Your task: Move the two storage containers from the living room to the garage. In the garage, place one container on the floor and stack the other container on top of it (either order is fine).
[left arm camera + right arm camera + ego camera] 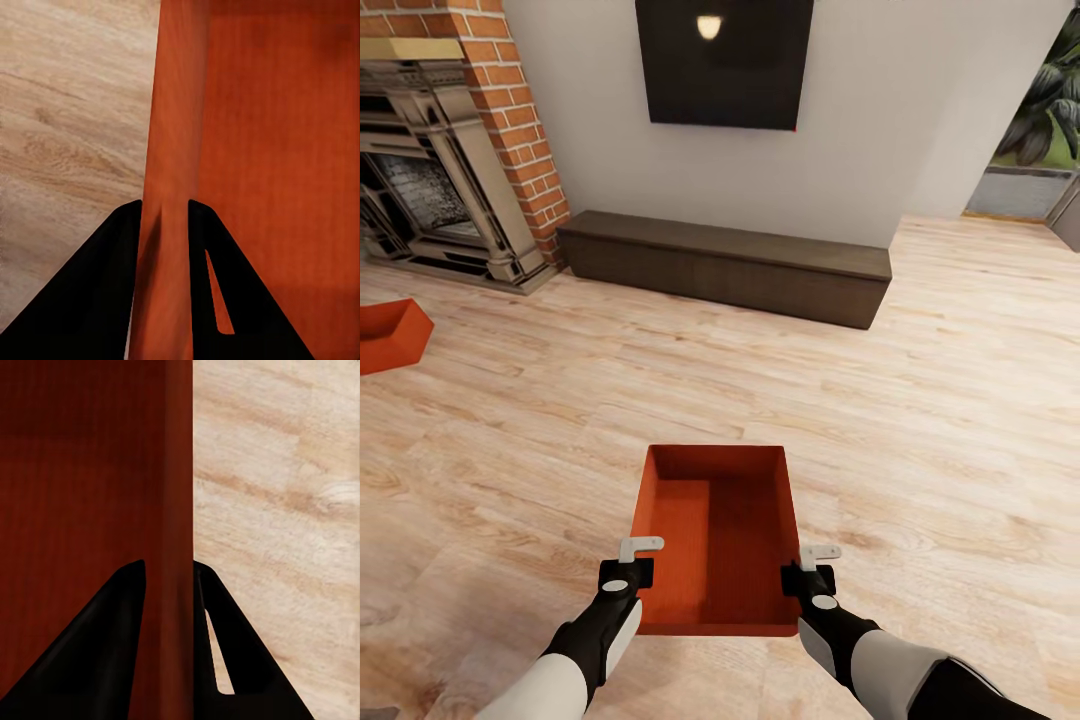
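Note:
An orange-red storage container (720,530) with no lid is held between my two arms over the living room's light wood floor. My left gripper (641,556) is shut on its left wall (166,150), one dark finger on each side. On the opposite wall (177,495) my right gripper (810,560) is shut the same way. A second storage container (390,333) rests on the wood floor at the far left, cut off by the picture's edge, in front of the brick fireplace (450,160). The garage is out of view.
A long dark low cabinet (725,265) runs along the pale wall under a black TV (723,62). At the far right an opening (1035,140) shows green plants. Wood floor (940,400) spreads out on every side of the held container.

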Robot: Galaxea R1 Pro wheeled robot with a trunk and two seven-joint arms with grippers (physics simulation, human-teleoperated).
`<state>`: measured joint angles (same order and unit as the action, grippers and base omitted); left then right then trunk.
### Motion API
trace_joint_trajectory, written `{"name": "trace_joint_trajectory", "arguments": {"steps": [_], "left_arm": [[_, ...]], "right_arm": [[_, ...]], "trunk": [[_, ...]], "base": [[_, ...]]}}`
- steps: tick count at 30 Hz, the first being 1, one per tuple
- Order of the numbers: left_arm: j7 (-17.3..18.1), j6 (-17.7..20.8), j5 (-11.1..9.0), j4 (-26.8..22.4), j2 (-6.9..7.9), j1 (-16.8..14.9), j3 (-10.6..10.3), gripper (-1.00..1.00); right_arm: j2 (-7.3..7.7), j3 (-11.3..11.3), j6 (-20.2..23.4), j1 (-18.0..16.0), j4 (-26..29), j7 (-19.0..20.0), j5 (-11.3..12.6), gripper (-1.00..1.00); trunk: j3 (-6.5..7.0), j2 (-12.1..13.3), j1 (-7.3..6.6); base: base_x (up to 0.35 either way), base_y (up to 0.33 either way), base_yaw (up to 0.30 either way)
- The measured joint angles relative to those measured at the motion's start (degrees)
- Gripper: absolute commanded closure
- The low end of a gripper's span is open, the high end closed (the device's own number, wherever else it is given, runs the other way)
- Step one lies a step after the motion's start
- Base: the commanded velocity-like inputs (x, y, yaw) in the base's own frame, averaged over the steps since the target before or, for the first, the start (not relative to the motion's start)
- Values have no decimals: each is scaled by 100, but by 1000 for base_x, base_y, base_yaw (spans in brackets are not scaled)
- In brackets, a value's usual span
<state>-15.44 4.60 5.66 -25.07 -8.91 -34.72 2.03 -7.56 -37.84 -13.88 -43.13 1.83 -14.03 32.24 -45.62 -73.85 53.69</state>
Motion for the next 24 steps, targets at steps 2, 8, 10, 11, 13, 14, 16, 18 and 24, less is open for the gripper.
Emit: {"name": "trace_joint_trajectory", "arguments": {"steps": [2, 8, 10, 11, 13, 14, 16, 18, 24], "left_arm": [[-2, -1, -3, -1, 0, 0, -4, 100], [0, -1, -1, 3, 0, 0, 1, 100], [-2, 3, -3, -1, 0, 0, -4, 100], [-2, 4, -2, -3, 0, 0, -6, 100], [-2, 3, -3, -4, 0, 0, -6, 100], [-3, 3, -4, -3, 1, 0, -6, 100], [-2, 2, -3, -5, 1, 0, -8, 100], [-3, 1, -5, -5, 1, 0, -9, 100], [-2, 2, -5, -2, 1, 0, -7, 100]], "right_arm": [[0, 1, -2, 0, -1, 0, 0, 100], [0, 0, 2, 0, -1, 0, -1, 100], [0, 3, 2, 0, -1, 0, -3, 100], [0, 7, -1, 0, -3, 1, -5, 100], [0, 5, -2, 0, -1, 0, -2, 100], [0, 3, 1, 0, 0, 0, -1, 100], [0, 3, -4, 0, 0, 0, 0, 100], [0, 1, -5, 0, 1, 0, 1, 100], [0, 2, 0, 0, 0, 0, -1, 100]], "trunk": [[36, 80, -44], [144, 321, -176], [180, 401, -220], [198, 441, -242], [233, 522, -286], [251, 562, -308], [287, 642, -352], [323, 722, -396], [431, 963, -527]], "base": [[0, 0, 0], [0, 0, 0], [0, 0, 0], [0, 0, 0], [0, 0, 0], [0, 0, 0], [0, 0, 0], [0, 0, 0], [0, 0, 0]]}}
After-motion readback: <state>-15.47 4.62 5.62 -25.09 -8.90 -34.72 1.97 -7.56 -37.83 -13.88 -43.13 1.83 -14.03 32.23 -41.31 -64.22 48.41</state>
